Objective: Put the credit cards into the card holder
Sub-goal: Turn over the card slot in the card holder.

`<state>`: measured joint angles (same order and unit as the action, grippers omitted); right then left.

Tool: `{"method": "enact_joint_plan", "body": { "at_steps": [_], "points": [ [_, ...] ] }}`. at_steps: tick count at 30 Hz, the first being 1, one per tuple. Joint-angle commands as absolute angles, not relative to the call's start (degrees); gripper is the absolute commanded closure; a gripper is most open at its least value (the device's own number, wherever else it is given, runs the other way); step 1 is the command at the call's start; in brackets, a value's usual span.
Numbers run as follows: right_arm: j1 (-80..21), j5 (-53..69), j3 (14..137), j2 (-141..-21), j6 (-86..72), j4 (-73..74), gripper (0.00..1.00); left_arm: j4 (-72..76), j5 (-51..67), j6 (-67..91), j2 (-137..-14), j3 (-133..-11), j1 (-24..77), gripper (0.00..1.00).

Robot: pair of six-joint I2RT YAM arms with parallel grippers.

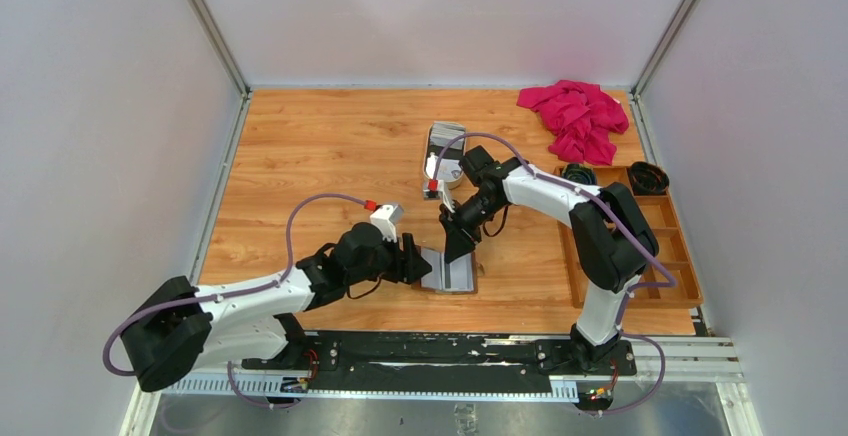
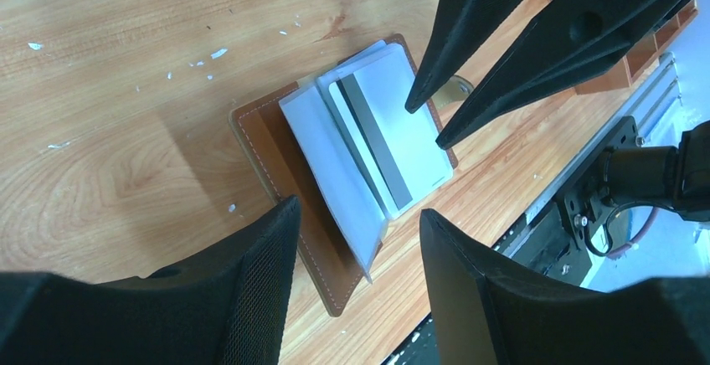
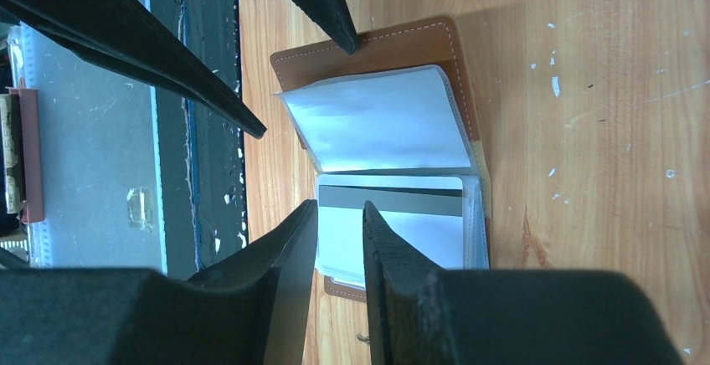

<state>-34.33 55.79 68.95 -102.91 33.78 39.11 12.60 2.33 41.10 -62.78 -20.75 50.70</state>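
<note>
Card holder (image 1: 448, 272) is lying open at the near edge of the desk (image 1: 320, 146), between the two arms, its brown leather cover spreading flat and its pale inner sleeves fanning upward. One white credit card (image 2: 393, 143) with a dark stripe is sitting among those sleeves, though how deep it is seated cannot be told. The left pincer (image 2: 358, 214) is hovering over the holder's edge, jaws standing wide with nothing between them. The right pincer (image 2: 425, 126) is pointing down at the striped card, jaws only narrowly parted and gripping nothing.

The step in hand is, by the look of it, the seating of this card in its pocket. The next move is probably calling for a nudge to push it fully home while a loose sleeve is kept from flopping over, then a reach for another card.

Farther back, a cream tray (image 1: 432, 168) is holding what look like more credit cards (image 1: 447, 134).
</note>
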Motion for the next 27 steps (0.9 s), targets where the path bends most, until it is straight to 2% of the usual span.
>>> {"method": "enact_joint_plan", "body": {
  "at_steps": [1,13,19,27],
  "points": [
    [-33.8,55.7,70.3,-103.3,35.3,41.6,0.70,10.6,2.7,40.2,-62.0,-22.6,50.3,0.41],
    [-31.4,54.3,69.0,-101.3,39.1,44.3,0.69,10.7,8.8,40.2,-57.5,-28.9,52.3,0.48],
    [-29.8,54.0,70.2,-101.5,41.8,47.4,0.69,10.7,6.0,37.5,-64.8,-32.9,57.8,0.47],
    [-22.2,54.9,69.7,-96.2,42.4,47.3,0.69,10.6,-1.8,33.2,-73.9,-34.4,61.5,0.46]
  ]
}}
